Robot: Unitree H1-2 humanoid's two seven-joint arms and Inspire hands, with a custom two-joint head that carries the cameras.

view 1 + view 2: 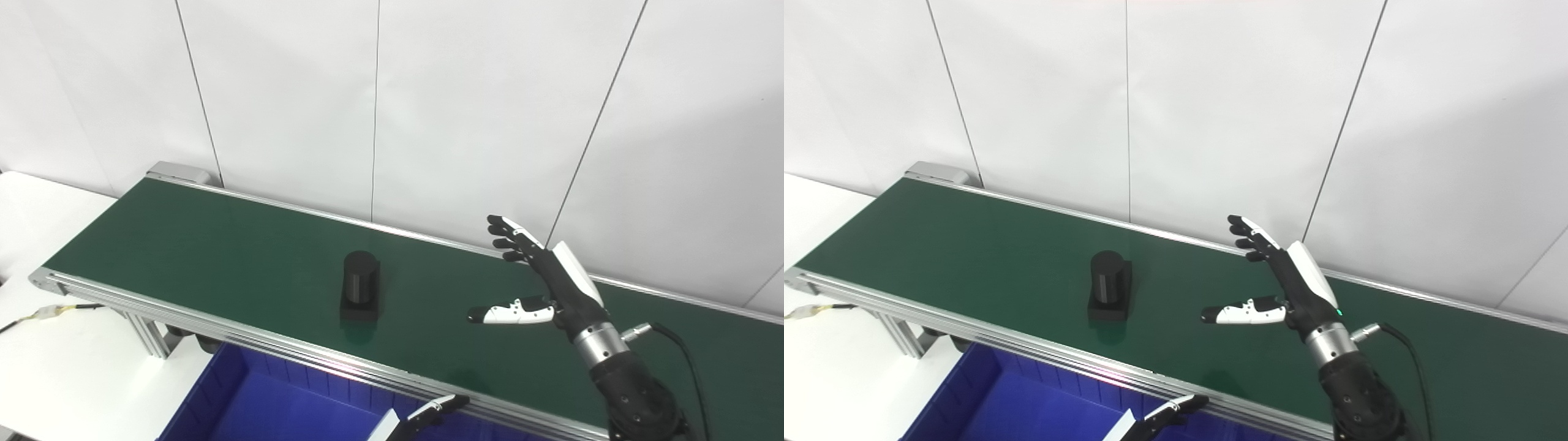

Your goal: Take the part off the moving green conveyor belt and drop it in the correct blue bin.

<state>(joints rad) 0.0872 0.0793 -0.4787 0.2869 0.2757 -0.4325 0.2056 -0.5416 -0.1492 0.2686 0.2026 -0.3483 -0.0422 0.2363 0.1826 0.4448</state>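
I find the right hand point(554, 275) raised over the green conveyor belt point(202, 245) at right of centre, fingers point(508, 236) spread and straight, thumb point(511, 312) stretched toward the left of the frame, holding nothing. The part point(360, 286), a black cylinder upright on a square base, stands on the belt at frame centre, left of the thumb tip and clear of it. Of the left hand point(429, 416) I see only fingertips at the bottom edge; I cannot tell its state. The blue bin point(202, 404) lies below the belt's near rail, lower left.
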